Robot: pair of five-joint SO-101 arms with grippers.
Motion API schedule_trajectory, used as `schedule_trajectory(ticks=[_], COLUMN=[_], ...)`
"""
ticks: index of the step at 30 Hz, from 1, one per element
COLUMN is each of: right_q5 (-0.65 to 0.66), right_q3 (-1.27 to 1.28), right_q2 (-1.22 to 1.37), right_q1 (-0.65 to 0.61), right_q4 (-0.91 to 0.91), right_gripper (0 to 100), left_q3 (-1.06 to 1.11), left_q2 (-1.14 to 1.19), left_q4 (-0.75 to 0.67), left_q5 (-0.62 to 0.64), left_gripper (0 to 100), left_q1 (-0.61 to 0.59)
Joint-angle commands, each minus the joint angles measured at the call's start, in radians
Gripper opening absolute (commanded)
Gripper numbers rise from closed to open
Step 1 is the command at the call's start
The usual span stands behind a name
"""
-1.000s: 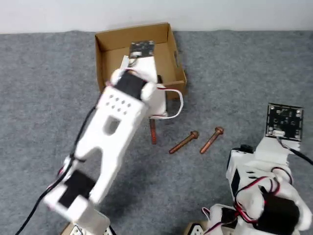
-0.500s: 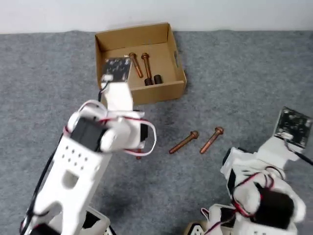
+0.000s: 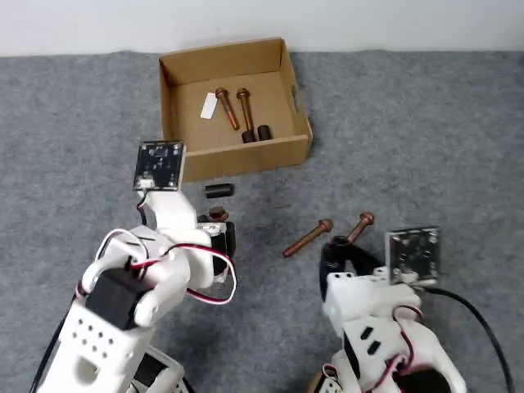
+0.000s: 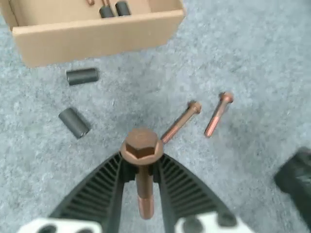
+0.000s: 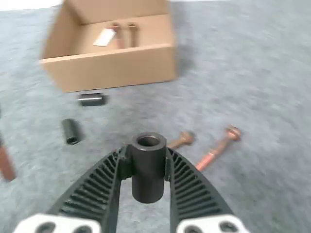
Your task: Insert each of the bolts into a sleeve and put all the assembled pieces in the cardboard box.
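Copper bolt (image 4: 141,148) pinched in my left claw (image 4: 141,165), black sleeve (image 5: 147,170) gripped in my right claw (image 5: 147,159) — wrist cameras show me two loose sleeves (image 4: 82,76), overhead one.

Robotics lab bench, grey felt-covered table (image 3: 426,123), white wall (image 3: 82,24) behind, left arm (image 3: 155,278), right arm (image 3: 377,319)

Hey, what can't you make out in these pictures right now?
Left wrist view: the picture's edge cuts off the cardboard box, leaving its contents mostly unseen.
Right wrist view: the bolts in the box are blurred, their lower ends behind its front wall.
High view: the right gripper covers most of its sleeve.
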Motion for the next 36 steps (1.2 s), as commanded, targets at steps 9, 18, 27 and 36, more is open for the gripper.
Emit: schedule_trajectory(ticks=[9,18,27,36], right_q5=[0.006,0.012,0.209,0.330], right_q3=[0.066,0.112,0.114,0.140], right_q2=[-0.016,-0.018,-0.008,-0.010], right_q1=[-0.242,-0.412,-0.464,-0.469], right_q4=[-0.085,-0.094,-0.200,-0.289], right_gripper=[0.9,0.9,0.9,0.9], left_q3=[0.193,0.355,0.355,0.294], left_q2=[-0.370,-0.606,-0.651,-0.651], left_q4=[-0.265,-0.420,-0.436,-0.379], left_q5=[-0.112,-0.124,-0.025,-0.002], left_gripper=[1,1,1,1], left_q1=[-0.005,-0.003,0.006,0.109])
